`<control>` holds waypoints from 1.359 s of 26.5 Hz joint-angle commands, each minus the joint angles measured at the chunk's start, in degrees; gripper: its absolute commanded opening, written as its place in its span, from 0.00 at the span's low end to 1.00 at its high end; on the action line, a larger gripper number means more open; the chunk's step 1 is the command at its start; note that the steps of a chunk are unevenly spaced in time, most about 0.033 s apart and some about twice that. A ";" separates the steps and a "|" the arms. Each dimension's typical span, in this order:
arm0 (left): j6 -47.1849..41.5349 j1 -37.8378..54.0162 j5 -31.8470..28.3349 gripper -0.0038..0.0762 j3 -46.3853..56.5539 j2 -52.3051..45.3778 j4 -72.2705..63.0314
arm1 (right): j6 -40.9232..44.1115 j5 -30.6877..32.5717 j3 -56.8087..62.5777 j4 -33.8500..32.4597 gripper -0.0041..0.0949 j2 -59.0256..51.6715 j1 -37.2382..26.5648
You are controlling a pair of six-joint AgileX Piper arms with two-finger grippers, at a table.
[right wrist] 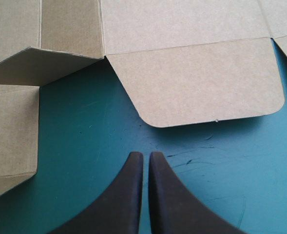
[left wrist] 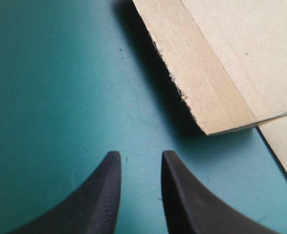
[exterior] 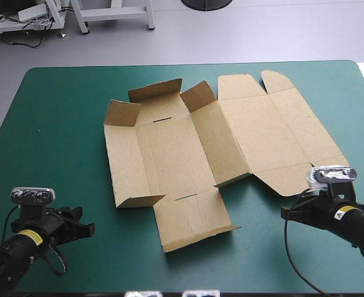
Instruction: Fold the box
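Observation:
The brown box (exterior: 188, 148) lies as a cut sheet on the middle of the teal-green cover, mostly flat, with its far-left flaps and a middle wall partly raised. My left gripper (exterior: 86, 226) hovers near the front left, short of the sheet's left side. In the left wrist view this gripper (left wrist: 139, 155) is open by a narrow gap, holding nothing, and a raised edge of the box (left wrist: 216, 63) lies ahead of it. My right gripper (exterior: 290, 213) sits near the front right. Its fingers (right wrist: 143, 155) are shut and empty, just short of a rounded flap (right wrist: 206, 83).
Bare teal-green cover (exterior: 52, 124) surrounds the sheet on the left, the front and the far right. The table's front edge runs close behind both grippers.

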 commanded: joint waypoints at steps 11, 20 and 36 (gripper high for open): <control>0.01 -0.19 -7.33 0.54 -12.33 20.56 -9.24 | -1.33 -2.52 -6.47 3.29 0.09 7.72 -0.26; 17.01 1.13 -7.73 0.54 -16.06 33.85 -33.18 | -1.93 -1.04 -6.54 3.78 0.09 7.83 -0.26; 40.78 27.84 16.82 0.70 -13.21 34.63 -50.80 | -2.86 -1.14 -6.54 5.20 0.04 7.83 -0.26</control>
